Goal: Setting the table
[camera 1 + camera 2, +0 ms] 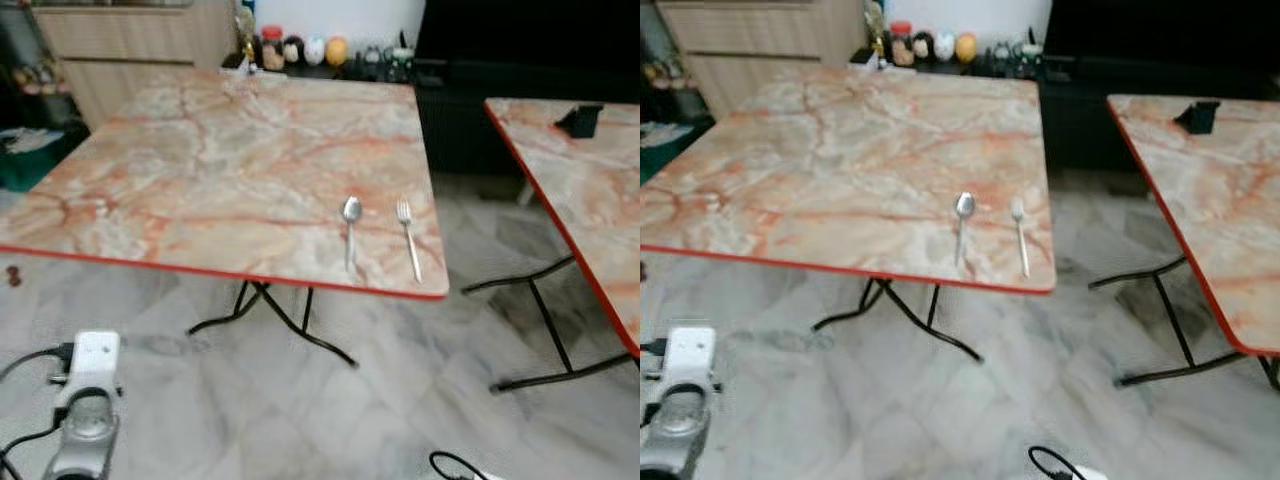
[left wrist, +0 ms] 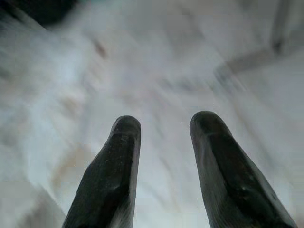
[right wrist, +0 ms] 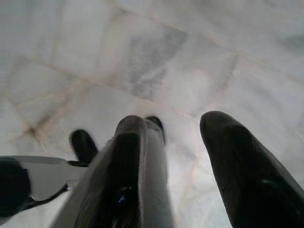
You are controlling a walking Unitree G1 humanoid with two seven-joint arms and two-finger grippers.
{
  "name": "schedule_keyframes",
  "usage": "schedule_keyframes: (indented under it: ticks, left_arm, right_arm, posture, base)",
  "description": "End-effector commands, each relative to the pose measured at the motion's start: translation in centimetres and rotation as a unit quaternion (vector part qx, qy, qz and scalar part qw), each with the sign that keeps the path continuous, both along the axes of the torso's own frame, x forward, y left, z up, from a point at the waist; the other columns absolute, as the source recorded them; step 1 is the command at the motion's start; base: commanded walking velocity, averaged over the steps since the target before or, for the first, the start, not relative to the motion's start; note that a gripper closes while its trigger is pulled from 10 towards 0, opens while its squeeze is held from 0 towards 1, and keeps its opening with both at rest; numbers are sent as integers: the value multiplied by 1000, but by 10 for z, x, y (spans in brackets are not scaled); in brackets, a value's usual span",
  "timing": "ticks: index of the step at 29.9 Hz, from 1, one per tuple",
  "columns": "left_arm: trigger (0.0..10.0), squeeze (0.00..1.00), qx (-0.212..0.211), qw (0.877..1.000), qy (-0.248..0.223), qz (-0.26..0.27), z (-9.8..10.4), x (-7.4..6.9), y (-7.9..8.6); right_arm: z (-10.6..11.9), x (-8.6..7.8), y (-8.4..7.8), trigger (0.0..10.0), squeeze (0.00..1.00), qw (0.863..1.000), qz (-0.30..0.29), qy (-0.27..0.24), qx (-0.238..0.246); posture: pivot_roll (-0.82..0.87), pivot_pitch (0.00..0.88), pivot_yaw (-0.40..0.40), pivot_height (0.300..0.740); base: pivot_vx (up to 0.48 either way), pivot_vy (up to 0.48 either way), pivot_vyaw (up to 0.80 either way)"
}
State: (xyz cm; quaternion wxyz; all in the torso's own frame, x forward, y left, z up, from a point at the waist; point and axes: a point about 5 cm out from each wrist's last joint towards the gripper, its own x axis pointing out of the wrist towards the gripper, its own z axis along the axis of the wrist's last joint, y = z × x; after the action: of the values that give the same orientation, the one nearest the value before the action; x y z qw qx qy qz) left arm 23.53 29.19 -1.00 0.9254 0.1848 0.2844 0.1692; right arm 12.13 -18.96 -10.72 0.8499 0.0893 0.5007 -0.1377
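A spoon point(image 1: 351, 212) and a fork point(image 1: 408, 238) are lying side by side near the right front corner of the marbled tabletop point(image 1: 200, 170), close together but not touching. Both are resting with their long axes running roughly from the near edge toward the far edge, heads pointing away from the robot and handle ends reaching toward the red-trimmed front edge.

Both arms are hanging low over the tiled floor point(image 1: 300, 400), well below and short of the tabletop. The left gripper point(image 2: 164, 137) is pointing more forward than down with its jaws standing apart and nothing between them. The right gripper point(image 3: 183, 142) is aimed at the floor with its jaws parted, and nothing appears to be held (a pale bar is crossing in front of one finger, and I cannot tell what it is).

The cutlery is lying ahead of and above both sets of jaws, toward the robot's right, so the right arm is probably the nearer one. Any pick would call for raising that arm and meeting a handle across its long axis.

A second tabletop point(image 1: 590, 190) is standing to the right, carrying a small dark object point(image 1: 580, 120). Jars and ornaments point(image 1: 300, 50) are lining a low shelf behind; no writing or brand is readable anywhere.
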Motion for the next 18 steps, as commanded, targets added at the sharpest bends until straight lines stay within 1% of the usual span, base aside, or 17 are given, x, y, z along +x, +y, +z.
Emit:
schedule_keyframes:
  ticks: [1,2,4,6,8,12,14,18]
  left_arm:
    - [10000,0,-57,997,49,-23,-18,-9,-14]
    - [10000,0,-94,991,78,-47,-28,-15,-25]
    - [10000,0,-122,986,97,-65,-35,-20,-34]
    - [10000,0,-125,981,121,-83,-43,-26,-42]
    - [10000,0,-151,976,132,-81,-49,-30,-49]
    - [10000,0,-138,976,145,-89,-50,-29,-53]
    - [10000,0,-153,975,138,-87,-50,-28,-54]
    - [10000,0,-151,974,136,-104,-49,-26,-58]
  right_arm:
    - [0,-4,-5,10000,0,1000,-14,2,-5]
    - [0,-4,-5,10000,0,1000,-17,2,-5]
    - [0,-4,-6,10000,0,1000,-17,2,-6]
    - [0,-4,-6,10000,0,1000,-16,2,-7]
    - [0,-4,-6,10000,0,1000,-16,2,-6]
    - [0,-4,-6,10000,0,1000,-16,2,-6]
    - [0,-5,-7,10000,0,1000,-17,1,-7]
    - [-1,-6,-8,10000,0,1000,-17,2,-8]
  posture:
    - [92,0,7,711]
    - [95,0,3,711]
    - [100,0,-1,711]
    - [103,0,-2,711]
    - [97,0,-2,711]
    - [92,0,-4,711]
    - [87,0,-4,711]
    - [86,0,-8,711]
  base:
    - [0,0,0]
    - [0,0,0]
    - [0,0,0]
    - [0,0,0]
    - [0,0,0]
    - [0,0,0]
    - [0,0,0]
    - [0,0,0]
